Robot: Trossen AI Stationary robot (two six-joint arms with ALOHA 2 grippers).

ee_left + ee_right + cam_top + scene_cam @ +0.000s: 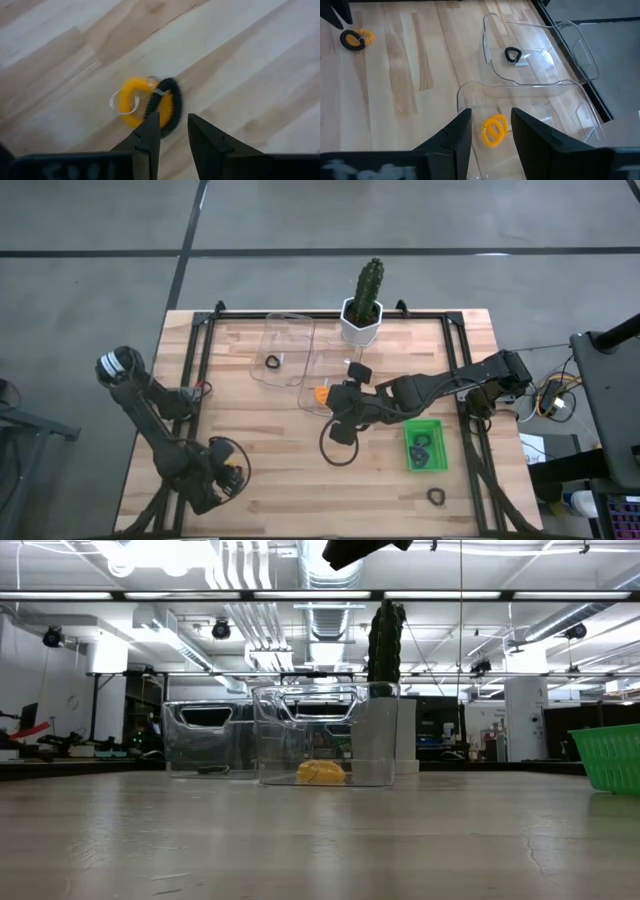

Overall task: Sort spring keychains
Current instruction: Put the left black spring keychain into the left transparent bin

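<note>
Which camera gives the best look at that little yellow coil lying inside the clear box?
The right wrist view: it looks down into the clear bin and shows the yellow keychain whole, between the fingers of the right gripper. The low view shows it side-on through the wall. The high view shows an orange speck. The left wrist view misses it.

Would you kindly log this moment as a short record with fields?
Left pincer: open, above an orange-and-black keychain pair on the table
Right pincer: open, over the nearer clear bin
Nearer clear bin: one orange keychain
Farther clear bin: one black keychain
Green basket: dark keychains
Loose: black keychain near the table's front edge
</note>
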